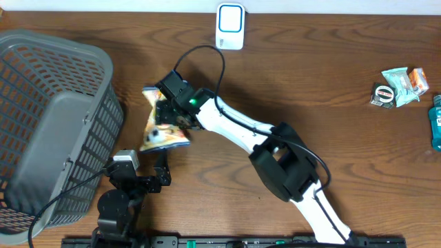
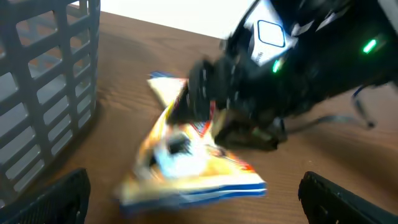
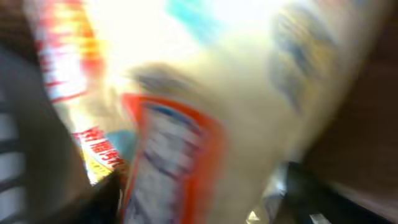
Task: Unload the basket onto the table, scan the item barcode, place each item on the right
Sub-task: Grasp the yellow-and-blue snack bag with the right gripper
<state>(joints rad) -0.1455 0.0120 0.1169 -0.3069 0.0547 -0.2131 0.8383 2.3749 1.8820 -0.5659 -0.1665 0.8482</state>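
Note:
The item is a yellow and blue snack bag lying on the brown table left of the middle. My right gripper reaches in from the right and is closing on the bag's middle. In the right wrist view the blurred bag fills the space between the fingers of the right gripper. My left gripper stands open just in front of the bag, apart from it. The left wrist view shows the bag beyond the wide jaws of the left gripper, with the right gripper on top of it. A white scanner stands at the table's far edge.
A large grey basket fills the left side, close to the left arm. Small packets and a teal item lie at the far right. The right arm's black cable loops between bag and scanner.

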